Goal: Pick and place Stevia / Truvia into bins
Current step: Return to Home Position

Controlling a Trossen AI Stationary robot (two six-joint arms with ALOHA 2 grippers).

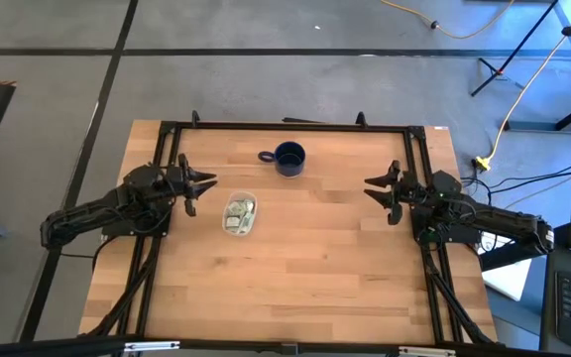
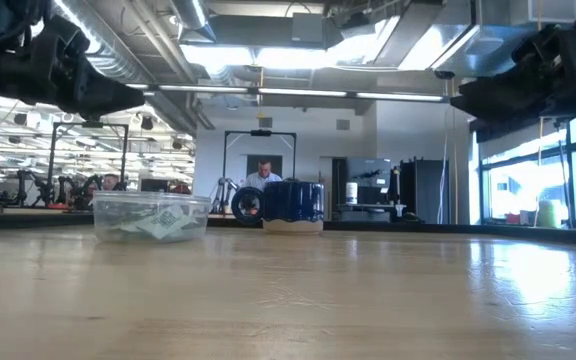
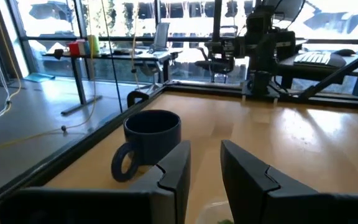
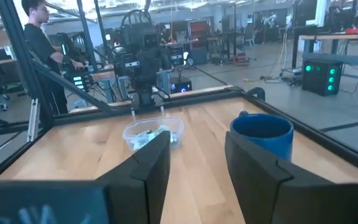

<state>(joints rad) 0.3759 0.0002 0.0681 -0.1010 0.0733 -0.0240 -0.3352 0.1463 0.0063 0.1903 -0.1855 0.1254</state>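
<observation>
High view: both dark arms hold their grippers raised at the side edges of the pale wooden desk (image 1: 295,268). The left gripper (image 1: 204,191) is well above and to the left of the shallow clear plastic tub (image 1: 254,224); the right gripper (image 1: 373,188) is well apart from it. Wrist views show both pairs of fingers parted, nothing held. Pale green and white Stevia sachets (image 1: 238,212) lie heaped inside the tub, count unreadable. A dark blue handled mug (image 1: 288,158) stands near the far edge. Low view cuts off both arms.
</observation>
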